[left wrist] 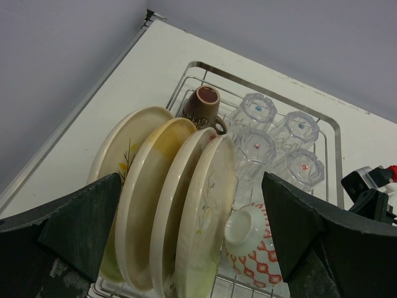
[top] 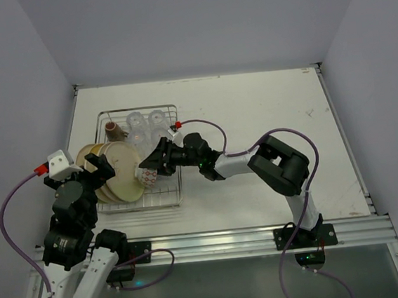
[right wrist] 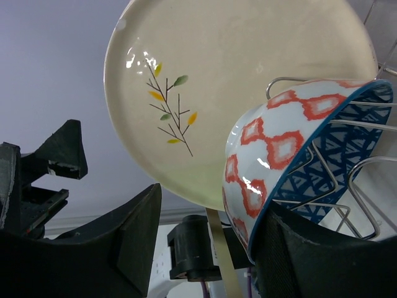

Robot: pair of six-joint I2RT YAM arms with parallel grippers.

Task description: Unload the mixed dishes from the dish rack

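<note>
The silver wire dish rack [top: 137,110] stands at the table's left. It holds several cream plates [top: 117,172] standing on edge, four clear glasses [top: 147,124], a brown mug [top: 113,131] and a small bowl [top: 148,176]. The bowl has a red diamond pattern outside and a blue pattern inside. My left gripper [top: 97,171] is open and hovers above the plates [left wrist: 180,205], which lie beyond its fingers [left wrist: 80,223]. My right gripper [top: 154,160] is open and straddles the wall of the bowl [right wrist: 279,161], one finger inside it and one outside. A leaf-patterned plate [right wrist: 236,81] stands just behind the bowl.
The mug [left wrist: 201,107] and glasses [left wrist: 273,139] fill the far half of the rack [left wrist: 205,67]. The white table [top: 266,114] stretches right of the rack. Grey walls close in at the back and sides. The right arm's elbow [top: 281,162] and purple cables lie right of the rack.
</note>
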